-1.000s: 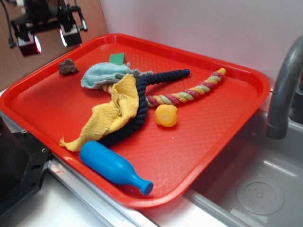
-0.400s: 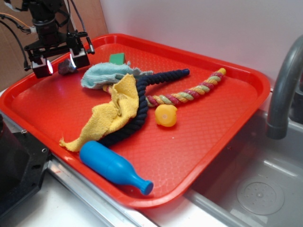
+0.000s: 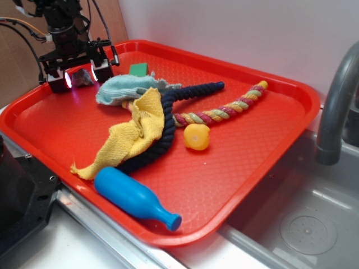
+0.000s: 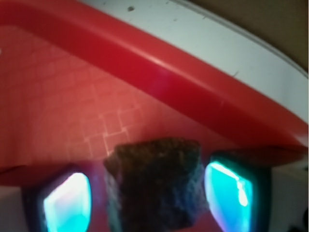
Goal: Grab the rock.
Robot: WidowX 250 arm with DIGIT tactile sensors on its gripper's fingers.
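The rock (image 3: pixel 82 78) is a small, rough, dark brown lump lying in the far left corner of the red tray (image 3: pixel 269 145). My gripper (image 3: pixel 79 78) has come down over it, open, with one finger on each side. In the wrist view the rock (image 4: pixel 157 186) fills the space between the two glowing pads (image 4: pixel 67 203). A narrow gap shows at the left pad, and the right pad is very close to the stone. The tray's rim (image 4: pixel 169 82) runs just beyond the rock.
A light blue cloth (image 3: pixel 120 87) lies right beside the gripper, with a green block (image 3: pixel 138 69) behind it. A yellow cloth (image 3: pixel 134 131), dark rope (image 3: pixel 162 134), multicoloured rope (image 3: pixel 224 111), yellow ball (image 3: pixel 197 136) and blue bottle toy (image 3: pixel 132 196) fill the tray. The faucet (image 3: pixel 336 101) and sink (image 3: pixel 303 224) are at the right.
The gripper has moved right and down from behind the tray's corner, and its fingers now straddle the rock. The rock and other objects have not moved.
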